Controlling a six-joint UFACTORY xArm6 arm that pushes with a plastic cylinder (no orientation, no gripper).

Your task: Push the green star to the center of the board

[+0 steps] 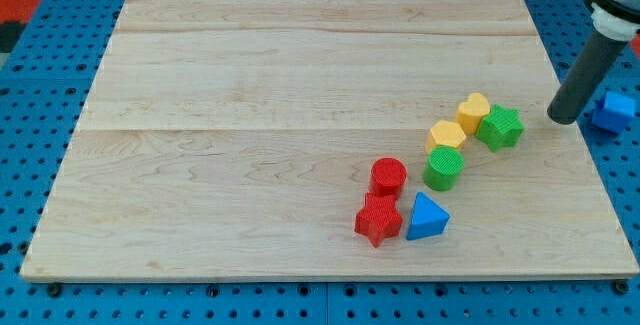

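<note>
Our tip, a bare rod holding nothing, sat just right of the green star: light, rigid, 1 right-flank shove looked best.

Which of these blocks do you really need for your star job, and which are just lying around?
Needed:
- green star, at the view's right
- my tip, just to the star's right, not touching it
- the board

Just lying about:
- two yellow blocks
- green cylinder
- red cylinder
- red star
- blue triangle
- blue block, off the board
</note>
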